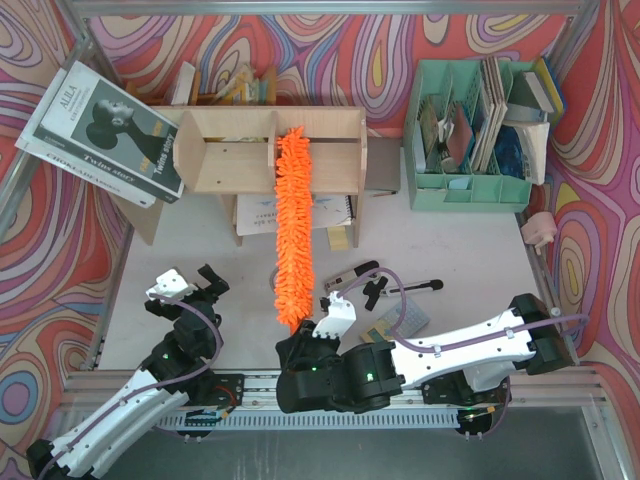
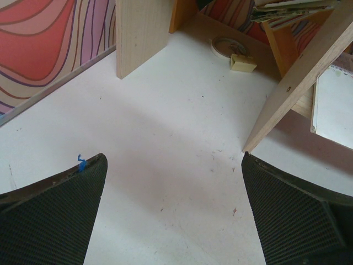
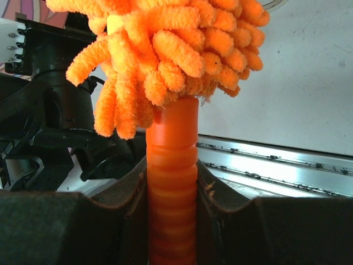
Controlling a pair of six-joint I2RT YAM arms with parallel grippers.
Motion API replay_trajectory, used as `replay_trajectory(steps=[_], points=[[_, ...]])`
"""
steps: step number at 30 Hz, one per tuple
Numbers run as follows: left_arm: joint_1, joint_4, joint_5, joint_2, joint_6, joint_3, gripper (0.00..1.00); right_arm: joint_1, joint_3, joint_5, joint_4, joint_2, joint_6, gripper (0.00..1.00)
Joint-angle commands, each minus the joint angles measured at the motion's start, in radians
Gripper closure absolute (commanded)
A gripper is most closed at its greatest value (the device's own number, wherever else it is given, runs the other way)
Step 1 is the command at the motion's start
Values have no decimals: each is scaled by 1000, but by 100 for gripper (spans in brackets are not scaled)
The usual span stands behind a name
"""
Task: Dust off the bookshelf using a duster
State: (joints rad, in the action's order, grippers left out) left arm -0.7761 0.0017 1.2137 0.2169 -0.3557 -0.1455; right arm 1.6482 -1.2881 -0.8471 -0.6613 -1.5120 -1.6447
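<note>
The duster [image 1: 293, 225] runs up the centre of the top view, its shaggy head lying across the bookshelf [image 1: 225, 150] beside the central divider. At lower centre its ribbed handle [image 3: 171, 182] is pinched by the right tool [image 3: 171, 221]. The left tool [image 2: 174, 210], at lower left, hangs spread wide over the table [image 2: 165, 127].

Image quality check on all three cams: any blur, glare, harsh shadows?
Top external: evenly lit, sharp; only soft shadow under the light plywood bookshelf. Left wrist: no glare; white table softly shaded; ribbed black pads of the left gripper crisp. Right wrist: long fluffy orange microfiber duster close up, handle sharp in the right gripper; aluminium rail behind glints.
</note>
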Motion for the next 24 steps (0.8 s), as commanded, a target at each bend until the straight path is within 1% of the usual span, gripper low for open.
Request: replay_trajectory(steps=[1,4,8,9,11,16,19,24], points=[[3,5,21,-4,-9,5,2,-6,-33,-25,-17,20,17,100],[3,5,21,-4,-9,4,1,-6,-34,-38,-44,21,-15,100],[3,4,22,-4,-9,4,2,-6,-20,-51,-170,42,-183,100],[3,5,22,-4,-9,4,2,-6,-13,-51,-172,50,-207,100],[3,5,23,-5,-9,4,2,-4,2,-72,-143,76,-192,100],[3,3,21,-4,-9,5,1,2,10,-90,-225,75,-307,100],[3,4,22,-4,-9,4,1,2,-31,-75,-92,33,-110,100],[2,1,23,-8,-11,6,2,2,-59,-29,95,-4,130,100]])
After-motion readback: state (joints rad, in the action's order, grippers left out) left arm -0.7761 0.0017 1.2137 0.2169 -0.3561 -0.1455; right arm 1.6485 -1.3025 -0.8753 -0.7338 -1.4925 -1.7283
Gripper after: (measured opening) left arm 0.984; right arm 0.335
